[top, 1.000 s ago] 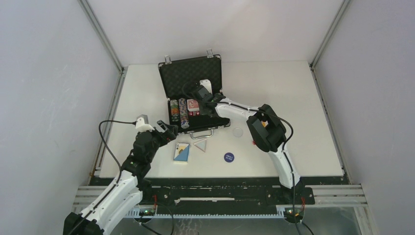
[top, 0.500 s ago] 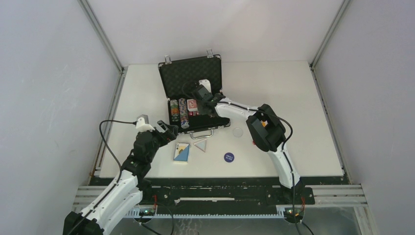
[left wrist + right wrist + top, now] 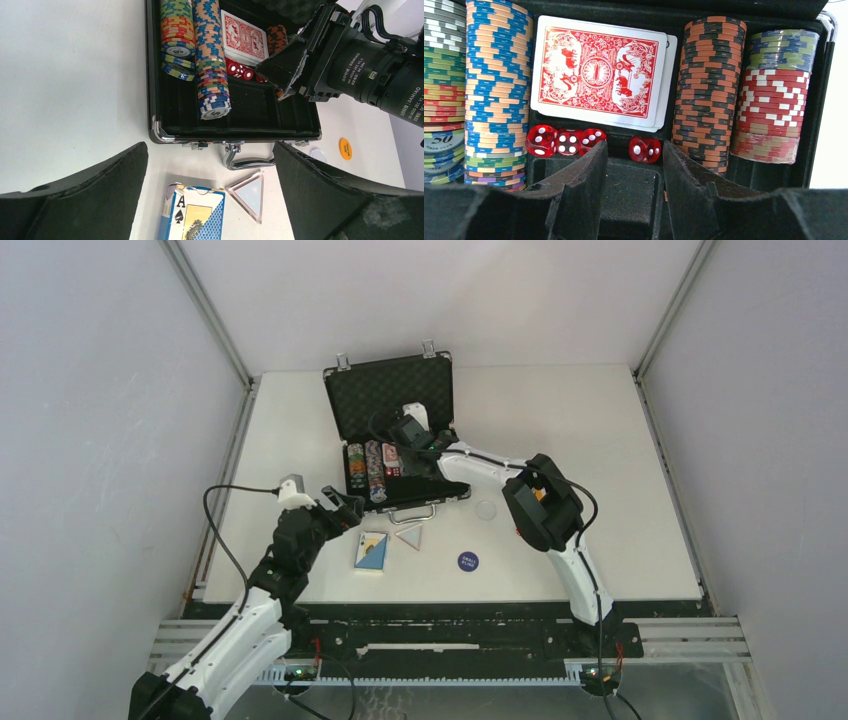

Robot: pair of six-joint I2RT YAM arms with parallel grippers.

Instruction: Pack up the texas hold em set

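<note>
R arm: you're stretched fwd-left, elbow raised, wrist over the open briefcase (image 3: 388, 390) at the far-middle of the table (image 3: 600, 440). The right gripper (image 3: 635, 154) points down into the tray. Jaws part-way apart, nothing clamped; a lone die (image 3: 645, 149) sits just past the tips.

L arm: bent, left gripper (image 3: 347, 508) near the case's front-left corner, jaws fully spread, empty.

In case, L to R per R wrist cam:
- two chip stacks (image 3: 499, 95)
- red deck (image 3: 599, 70) w/ three red dice (image 3: 566, 141) in a row below it
- two more stacks

On table in front of case: blue deck (image 3: 372, 550), clear triangle (image 3: 247, 192), blue disc (image 3: 468, 561), clear disc (image 3: 487, 508). Orange disc (image 3: 345, 148) lies beside the clear one.
</note>
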